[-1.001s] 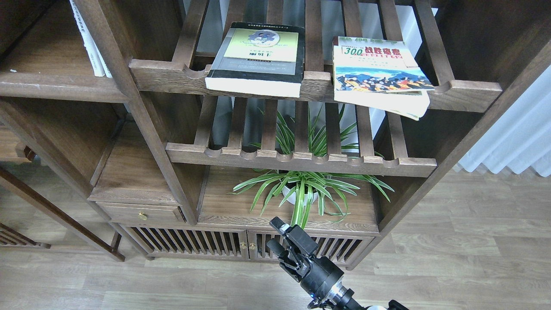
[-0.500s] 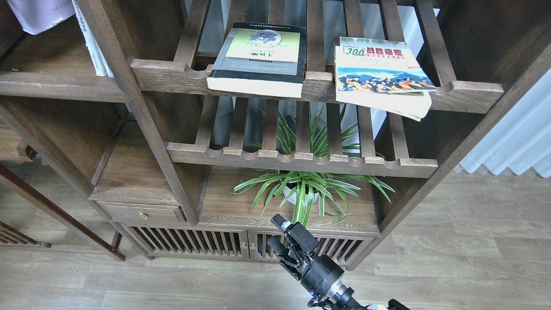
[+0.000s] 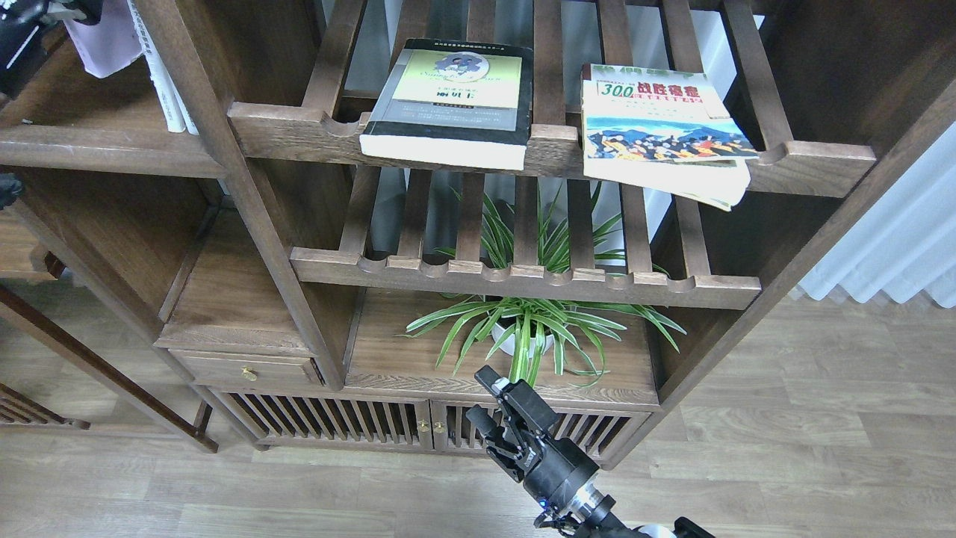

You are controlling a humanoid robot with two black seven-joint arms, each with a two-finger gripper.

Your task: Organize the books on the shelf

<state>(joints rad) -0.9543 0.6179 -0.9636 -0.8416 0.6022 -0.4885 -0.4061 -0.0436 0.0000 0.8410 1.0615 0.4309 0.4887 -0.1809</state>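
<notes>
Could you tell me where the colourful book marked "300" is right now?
In the head view, the "300" book lies flat on the upper slatted rack, right of the yellow-green book, with its near edge overhanging the rack's front rail.

A lived-in room at home: dark wooden bookcase [image 3: 246,224], potted spider plant [image 3: 530,321], wood-plank floor [image 3: 784,448] and pale curtains [image 3: 896,239].

Spider plant [image 3: 534,329] (potted) beneath slatted rack [image 3: 523,280].
</notes>
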